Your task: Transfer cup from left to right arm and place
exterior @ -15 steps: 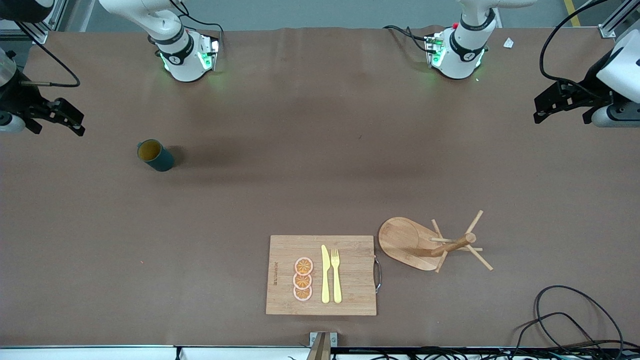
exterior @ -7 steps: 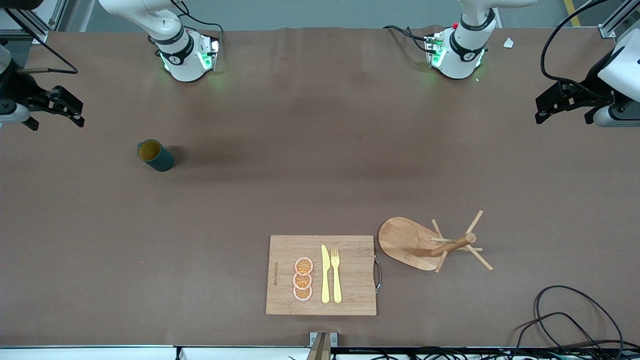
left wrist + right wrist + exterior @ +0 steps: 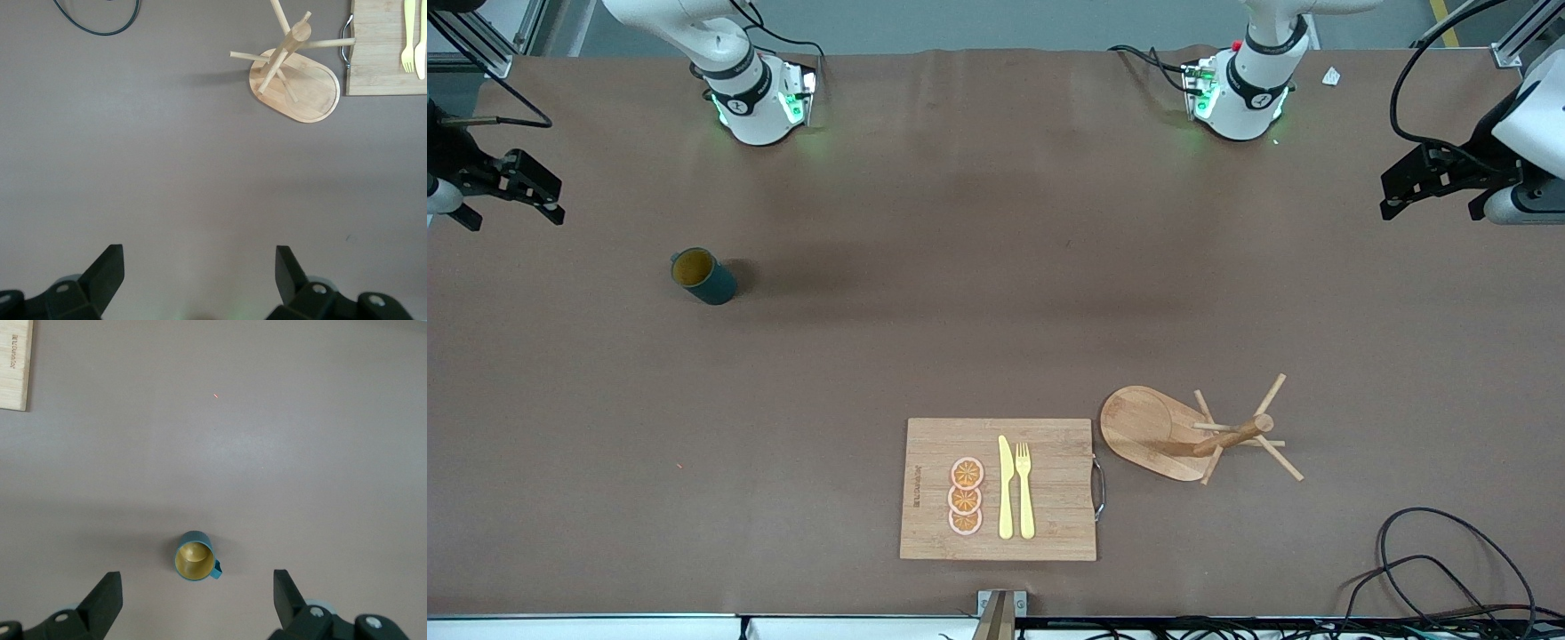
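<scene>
Cup, a small dark teal cylindrical mug [image 3: 703, 276] with tan inside, stands upright on the brown tabletop [image 3: 960, 311] toward the right arm's end, unheld; right hand [image 3: 541, 197] and left hand [image 3: 1400, 191] hang wide open, empty, over opposite tabletop ends.
</scene>
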Available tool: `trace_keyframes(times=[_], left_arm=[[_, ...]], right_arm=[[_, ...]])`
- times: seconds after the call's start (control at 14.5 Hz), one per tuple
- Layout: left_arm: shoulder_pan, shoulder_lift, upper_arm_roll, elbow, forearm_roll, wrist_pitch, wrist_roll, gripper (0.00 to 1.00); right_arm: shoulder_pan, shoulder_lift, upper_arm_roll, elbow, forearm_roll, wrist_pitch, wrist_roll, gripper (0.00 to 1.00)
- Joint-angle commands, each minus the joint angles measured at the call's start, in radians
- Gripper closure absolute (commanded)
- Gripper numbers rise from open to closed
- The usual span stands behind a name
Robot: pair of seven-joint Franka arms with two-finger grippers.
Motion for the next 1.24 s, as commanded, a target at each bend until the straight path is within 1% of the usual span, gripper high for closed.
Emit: trace_keyframes(times=[0.0,0.14,0.28,0.76,0.96,1.17], left_arm=[[0.004,-0.010,-0.004,0.003,0.020,0.001,0.024,0.00],[0.002,-0.007,-0.004,0.004,0.020,0.001,0.024,0.00],[0.005,-0.006,-0.004,0.016,0.020,0.001,0.024,0.00],[-0.005,-0.004,-0.004,0.016,0.018,-0.001,0.024,0.00],[-0.004,-0.004,-0.004,0.018,0.018,-0.001,0.024,0.00],[-0.004,-0.004,-0.006,0.016,0.018,-0.002,0.024,0.00]], right_arm=[[-0.013,0.013,0.004,0.023,0.010,-0.013,-0.015,0.00],[-0.013,0.015,0.003,0.023,0.021,-0.013,-0.015,0.00],[-0.028,0.022,-0.007,0.032,0.054,-0.015,-0.015,0.00],[-0.027,0.050,-0.008,0.080,0.059,-0.021,0.017,0.00],[-0.023,0.077,-0.007,0.117,0.058,-0.044,0.014,0.00],[-0.030,0.149,-0.005,0.219,0.058,-0.079,0.013,0.00]])
